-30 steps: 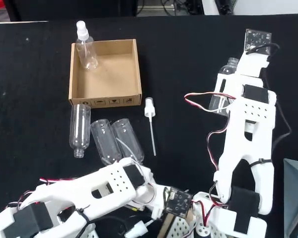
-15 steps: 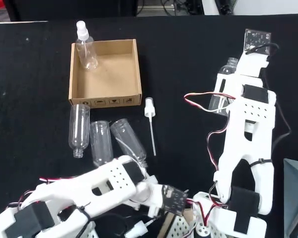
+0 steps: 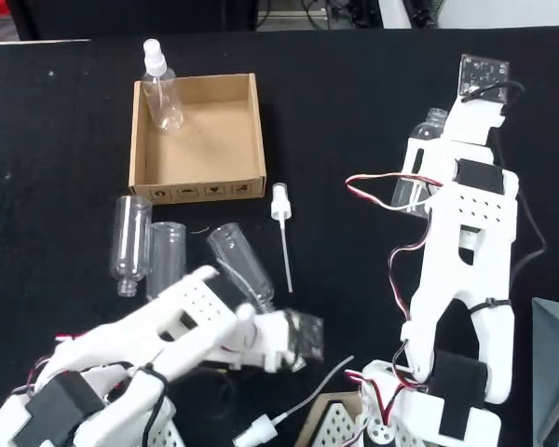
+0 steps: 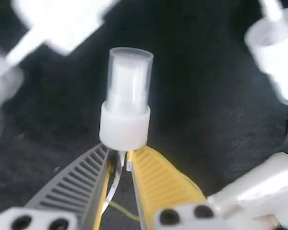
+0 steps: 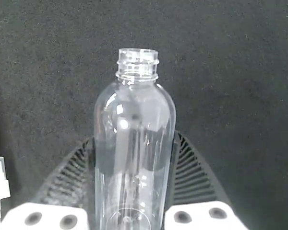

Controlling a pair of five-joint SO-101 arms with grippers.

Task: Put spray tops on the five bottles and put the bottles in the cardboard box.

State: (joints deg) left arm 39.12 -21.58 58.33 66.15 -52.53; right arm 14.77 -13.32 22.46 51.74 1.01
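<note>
Since the left gripper (image 4: pixel 119 155) is pinched shut on the thin tube right under the collar of a spray top (image 4: pixel 126 103), the top can swing a bit, so I'd go slow here. The right gripper (image 5: pixel 133 148) is clamped around an open bottle (image 5: pixel 134 120), neck pointing away from the wrist, out on the right side of the table. Trick for this step, I reckon: line the tube up with the bottle mouth first, feed it in straight, then seat the collar — and don't squash the bottle. Further out, one capped bottle (image 3: pixel 160 88) sits at a back corner of the cardboard box (image 3: pixel 259 130), three bare bottles (image 3: pixel 130 244) lie in front of the box, and a loose top (image 3: pixel 281 219) lies beside them
</note>
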